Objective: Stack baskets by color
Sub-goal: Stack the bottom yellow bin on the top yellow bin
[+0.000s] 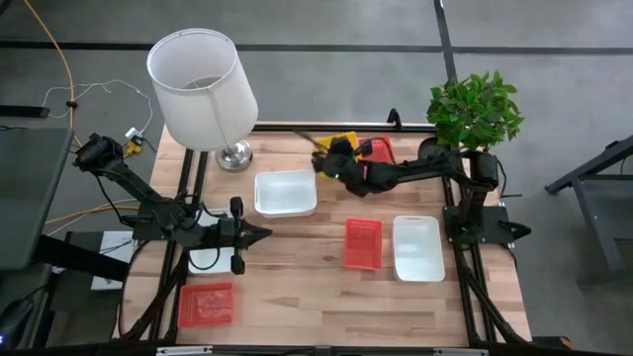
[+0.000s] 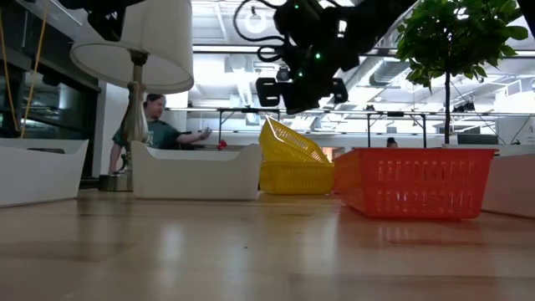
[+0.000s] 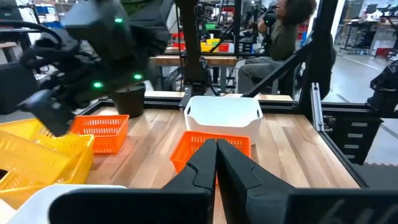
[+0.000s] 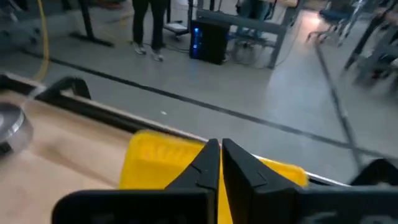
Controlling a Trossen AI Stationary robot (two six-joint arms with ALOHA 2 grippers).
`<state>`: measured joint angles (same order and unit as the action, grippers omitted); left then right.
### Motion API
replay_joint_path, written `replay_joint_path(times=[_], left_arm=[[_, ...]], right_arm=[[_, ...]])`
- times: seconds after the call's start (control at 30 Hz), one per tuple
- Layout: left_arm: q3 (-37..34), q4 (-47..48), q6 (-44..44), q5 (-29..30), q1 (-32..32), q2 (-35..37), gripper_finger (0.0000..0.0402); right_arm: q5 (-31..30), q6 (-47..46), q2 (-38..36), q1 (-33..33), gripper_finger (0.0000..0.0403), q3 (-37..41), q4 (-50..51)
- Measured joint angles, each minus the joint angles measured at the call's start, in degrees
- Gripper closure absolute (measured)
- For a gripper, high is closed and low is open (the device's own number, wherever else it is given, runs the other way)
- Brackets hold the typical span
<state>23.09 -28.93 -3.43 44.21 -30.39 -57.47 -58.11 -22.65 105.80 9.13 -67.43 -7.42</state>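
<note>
Two yellow baskets (image 1: pixel 343 141) sit at the table's far middle, the upper one (image 2: pixel 288 140) tilted in the lower one (image 2: pixel 294 176). My right gripper (image 4: pixel 221 149) is shut, right at the yellow basket's rim (image 4: pixel 161 146), and hangs over the pair (image 2: pixel 288 88). One red basket (image 1: pixel 381 150) stands beside them. Another red basket (image 1: pixel 363 243) lies mid-table and a third (image 1: pixel 206 304) at the near left. White baskets (image 1: pixel 286 193) (image 1: pixel 418 247) stand mid-table. My left gripper (image 1: pixel 262 234) waits shut at the left, level, touching nothing. My right gripper comes slanting down from the table's right side, over the tilted yellow basket's raised rim (image 4: pixel 186 149). Its own shut fingers (image 4: pixel 208 162) cover the spot, so I cannot tell whether they touch or pinch the mesh wall.
A white lampshade on a metal foot (image 1: pixel 203 89) stands at the far left, and a potted plant (image 1: pixel 477 109) at the far right. Another white basket (image 2: pixel 38 171) shows at the low view's left edge. Bare wood lies along the near edge.
</note>
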Motion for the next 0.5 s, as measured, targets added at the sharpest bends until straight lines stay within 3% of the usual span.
replay_joint_path(times=[0.23,0.5], left_arm=[[0.00,-0.06,0.18,0.03,0.00,0.00,0.0401],[0.00,-0.02,0.18,0.11,0.00,0.00,0.0401]], right_arm=[[11.14,0.74,2.26,4.25,0.0402,0.12,-8.01],[14.81,3.94,3.01,5.13,0.0403,0.13,-5.06]])
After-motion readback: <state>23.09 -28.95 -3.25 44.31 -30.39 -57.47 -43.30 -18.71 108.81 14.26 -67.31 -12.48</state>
